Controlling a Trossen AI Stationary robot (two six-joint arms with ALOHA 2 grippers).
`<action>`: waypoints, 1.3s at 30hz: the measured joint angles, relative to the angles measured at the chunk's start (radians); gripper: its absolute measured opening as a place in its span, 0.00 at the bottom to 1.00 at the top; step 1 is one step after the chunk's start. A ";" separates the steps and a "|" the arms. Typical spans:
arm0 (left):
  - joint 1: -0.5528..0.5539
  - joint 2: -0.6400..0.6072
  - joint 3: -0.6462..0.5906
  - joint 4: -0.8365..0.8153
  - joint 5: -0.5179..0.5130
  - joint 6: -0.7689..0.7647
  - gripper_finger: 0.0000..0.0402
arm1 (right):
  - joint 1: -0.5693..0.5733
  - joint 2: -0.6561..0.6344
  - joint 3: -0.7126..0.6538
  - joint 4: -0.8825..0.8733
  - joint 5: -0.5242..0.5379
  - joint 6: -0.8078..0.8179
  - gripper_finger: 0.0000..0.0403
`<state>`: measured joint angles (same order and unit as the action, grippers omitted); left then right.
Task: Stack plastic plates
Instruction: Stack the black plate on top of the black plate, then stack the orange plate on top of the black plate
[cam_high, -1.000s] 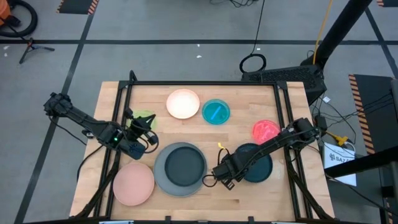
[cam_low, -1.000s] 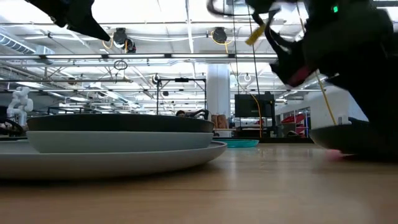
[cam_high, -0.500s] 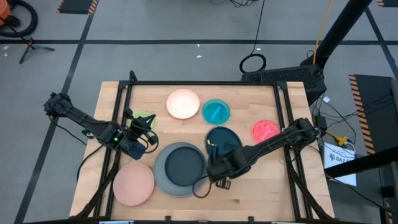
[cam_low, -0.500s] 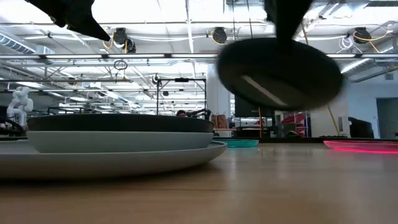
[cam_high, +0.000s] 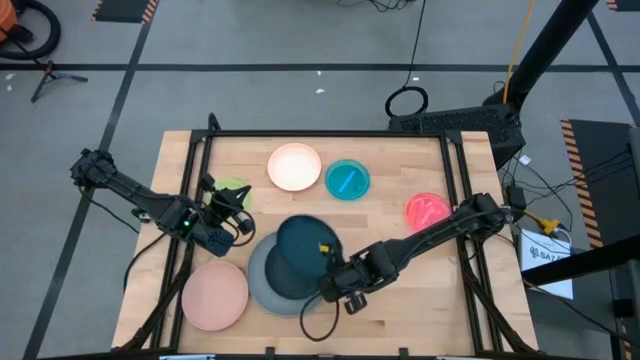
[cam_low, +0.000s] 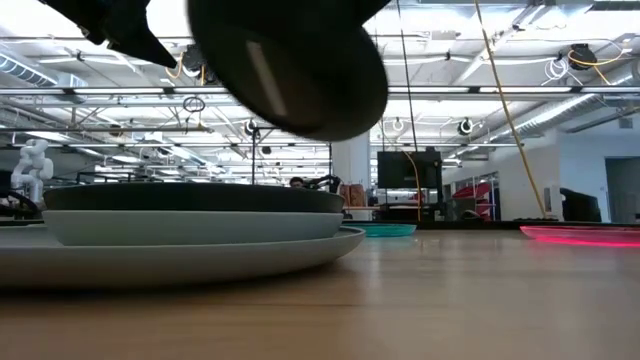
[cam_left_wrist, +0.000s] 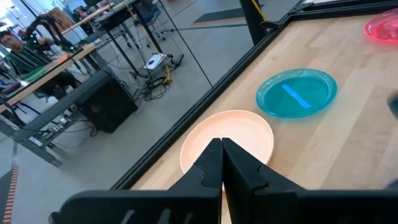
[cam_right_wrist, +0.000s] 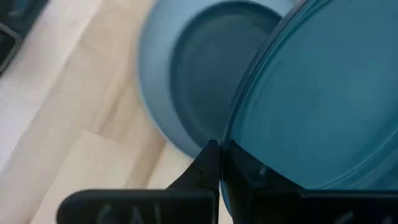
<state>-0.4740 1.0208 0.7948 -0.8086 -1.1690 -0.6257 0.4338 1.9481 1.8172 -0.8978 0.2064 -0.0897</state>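
A dark teal plate (cam_high: 300, 250) hangs tilted over the stack: a large grey plate (cam_high: 257, 285) with a light blue plate (cam_low: 190, 227) and a black one (cam_low: 190, 197) in it. My right gripper (cam_high: 328, 272) is shut on the teal plate. My left gripper (cam_high: 236, 208) waits shut above the table's left part, beside a lime green plate (cam_high: 232, 187). Lying flat on the table are a salmon pink plate (cam_high: 214, 296), a cream plate (cam_high: 294, 167), a cyan plate (cam_high: 347, 180) and a pink-red plate (cam_high: 427, 210). My right gripper pinches the teal plate's rim (cam_right_wrist: 239, 146) between its two fingers, on the plate's near right side. The fingers slant down at it from the table's right. The plate is lifted clear and hangs tilted (cam_low: 290, 70) above the stack.
Black frame rails (cam_high: 200, 180) run along the table's left, right and far sides. Bare wood (cam_high: 400, 300) lies right of the stack. The room beyond the table shows in the low view.
My right gripper has lifted the dark teal plate off the table right of the stack, rolled its wrist and carried the plate up and toward the table's left. The plate now hangs tilted over the stack.
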 joint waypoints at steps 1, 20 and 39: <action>0.000 0.000 0.000 0.000 0.001 -0.003 0.01 | 0.000 0.014 0.000 0.014 -0.018 -0.021 0.01; 0.000 0.000 0.000 -0.001 0.013 -0.009 0.01 | 0.005 0.112 0.000 0.049 0.006 -0.114 0.20; -0.006 0.008 0.000 -0.001 0.306 -0.187 0.01 | 0.041 0.096 -0.006 -0.448 0.202 0.227 0.16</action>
<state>-0.4803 1.0284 0.7952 -0.8101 -0.8630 -0.8122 0.4744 2.0441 1.8112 -1.3454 0.4087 0.1371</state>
